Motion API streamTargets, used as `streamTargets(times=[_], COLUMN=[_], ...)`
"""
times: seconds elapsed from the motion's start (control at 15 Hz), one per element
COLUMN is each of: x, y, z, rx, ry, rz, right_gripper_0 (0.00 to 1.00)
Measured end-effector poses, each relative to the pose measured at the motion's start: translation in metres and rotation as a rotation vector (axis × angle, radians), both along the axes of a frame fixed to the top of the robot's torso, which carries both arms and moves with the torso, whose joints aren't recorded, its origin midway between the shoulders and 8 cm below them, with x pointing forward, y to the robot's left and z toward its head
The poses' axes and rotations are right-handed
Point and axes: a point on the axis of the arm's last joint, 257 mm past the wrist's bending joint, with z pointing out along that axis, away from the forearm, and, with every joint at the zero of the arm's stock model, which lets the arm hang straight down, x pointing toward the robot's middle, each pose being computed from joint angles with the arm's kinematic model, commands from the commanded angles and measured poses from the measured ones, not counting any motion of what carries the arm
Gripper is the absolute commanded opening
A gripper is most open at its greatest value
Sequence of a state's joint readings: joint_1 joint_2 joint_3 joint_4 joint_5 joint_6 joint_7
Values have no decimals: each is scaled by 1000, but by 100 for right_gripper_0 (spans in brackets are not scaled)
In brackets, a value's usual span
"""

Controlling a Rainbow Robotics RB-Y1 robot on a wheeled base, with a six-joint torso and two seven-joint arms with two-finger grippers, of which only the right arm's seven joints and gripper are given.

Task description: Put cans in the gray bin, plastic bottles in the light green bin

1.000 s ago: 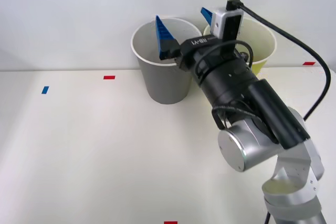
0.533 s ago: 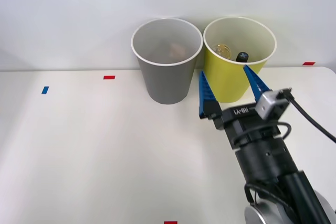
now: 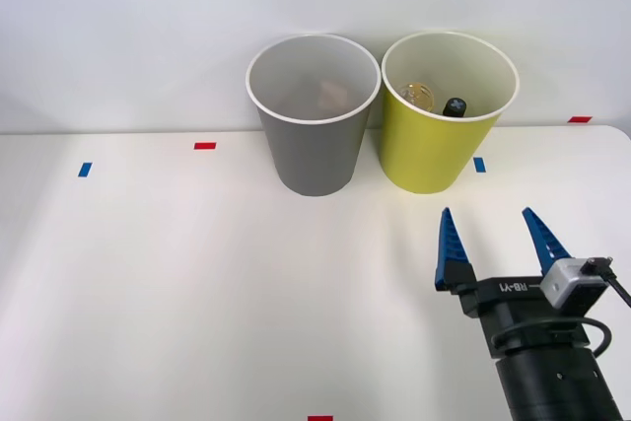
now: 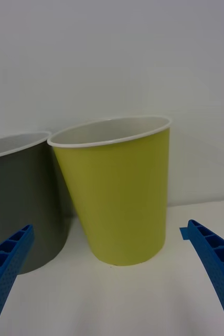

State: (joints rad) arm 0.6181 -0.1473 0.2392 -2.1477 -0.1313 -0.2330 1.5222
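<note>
The gray bin stands at the back of the table, and a can shows dimly inside it. Right beside it is the light green bin, holding a clear plastic bottle and a black cap. My right gripper is open and holds nothing, well above the table in front of the light green bin and a little to its right. In the right wrist view the light green bin stands straight ahead between my blue fingers, with the gray bin at its side.
The white table ends at a white wall just behind the bins. Small red tape marks and blue tape marks lie on it, one blue mark right of the light green bin.
My right arm has drawn back from over the gray bin, past the light green bin's front, to the near right of the table. The gripper stayed open and held nothing.
</note>
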Motion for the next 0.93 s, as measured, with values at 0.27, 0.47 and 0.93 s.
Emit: streamTargets(times=[0.27, 0.47, 0.93], x=[-23, -24, -3], y=[-25, -37, -33], z=[-38, -59, -68], rx=[-29, -41, -73], ry=[108, 188, 169], rz=[-50, -76, -110], right_gripper_0=[100, 100, 100])
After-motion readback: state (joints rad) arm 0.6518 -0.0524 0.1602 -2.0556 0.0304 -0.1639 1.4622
